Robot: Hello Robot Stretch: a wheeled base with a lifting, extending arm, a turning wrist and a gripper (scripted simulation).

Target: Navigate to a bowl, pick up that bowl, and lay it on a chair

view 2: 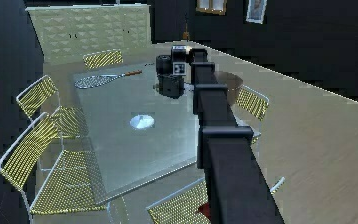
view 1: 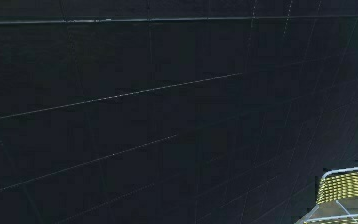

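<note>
- You see five chairs (view 2: 37, 95) in the arm side view.
- One table (view 2: 117, 155).
- One cabinet (view 2: 87, 25).
- Two wall pictures (view 2: 255, 10).
- One pale disc (view 2: 140, 121).
- One racket-like thing (view 2: 102, 80).

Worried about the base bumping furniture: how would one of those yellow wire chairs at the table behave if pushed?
The yellow wire chair is open mesh on a thin frame, so probably light for its size and apt to slide. Its tall back suggests it might tip if pushed high.
</note>
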